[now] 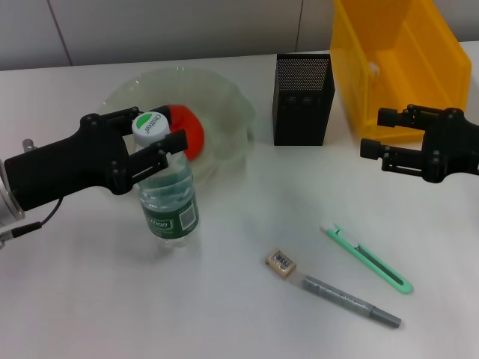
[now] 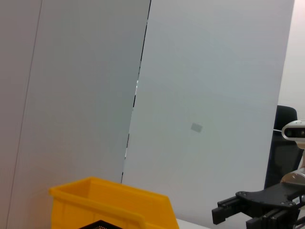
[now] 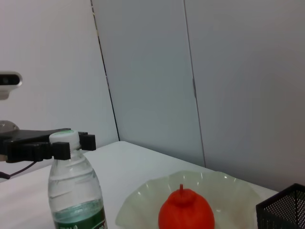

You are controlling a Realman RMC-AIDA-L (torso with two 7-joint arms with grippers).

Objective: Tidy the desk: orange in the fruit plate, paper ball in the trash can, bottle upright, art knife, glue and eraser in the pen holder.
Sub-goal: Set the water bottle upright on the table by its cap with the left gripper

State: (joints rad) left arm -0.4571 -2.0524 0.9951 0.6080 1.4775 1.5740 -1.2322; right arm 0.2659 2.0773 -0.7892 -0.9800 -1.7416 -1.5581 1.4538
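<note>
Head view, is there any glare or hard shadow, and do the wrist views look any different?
Head view: even light, soft faint shadows under the bottle and pen holder, no glare. Right wrist view: bottle and orange sharp against a plain wall. Left wrist view: mostly blank wall, the yellow bin, the pen holder's top edge and my right gripper low in frame.

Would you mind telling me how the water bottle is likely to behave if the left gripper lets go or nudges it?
The bottle stands upright and looks only partly filled, so it is probably light and somewhat bottom-heavy. Its narrow base suggests it may tip rather than slide. The left gripper sits around the cap, so a crooked release could topple it; once down, its round body would likely roll.
</note>
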